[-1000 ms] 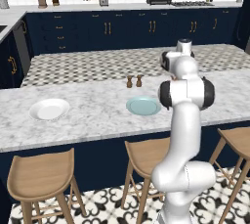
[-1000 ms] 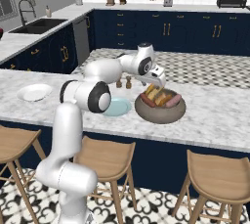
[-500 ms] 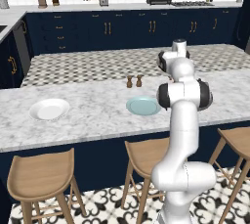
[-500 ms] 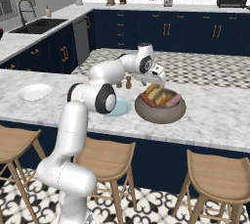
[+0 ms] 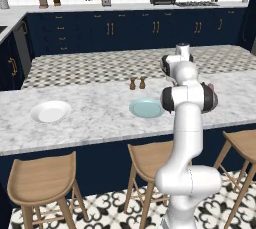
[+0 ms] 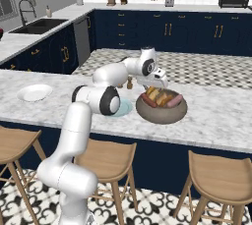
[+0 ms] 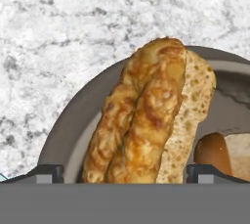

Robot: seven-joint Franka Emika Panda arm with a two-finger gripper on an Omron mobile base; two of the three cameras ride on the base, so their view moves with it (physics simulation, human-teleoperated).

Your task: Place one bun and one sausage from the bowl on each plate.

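Bowl (image 6: 161, 112) on the marble counter (image 6: 221, 116) held buns and sausages, both plates bare, as I hovered the gripper (image 7: 125, 171) above with jaws spread wide. Nearest bun (image 7: 139, 120) ran lengthwise from my fingertips toward the rim, leaning on a second; closing could, I judged, pinch both or tip one out. One sausage (image 6: 174, 100) lay beside them.

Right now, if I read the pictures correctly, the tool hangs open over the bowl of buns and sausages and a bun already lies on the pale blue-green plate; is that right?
Not quite: the pale blue-green plate has nothing on it, as the left base view shows. The rest stands: the tool hangs open over the bowl, with a bun between its fingertips, and sausages lie in the bowl.
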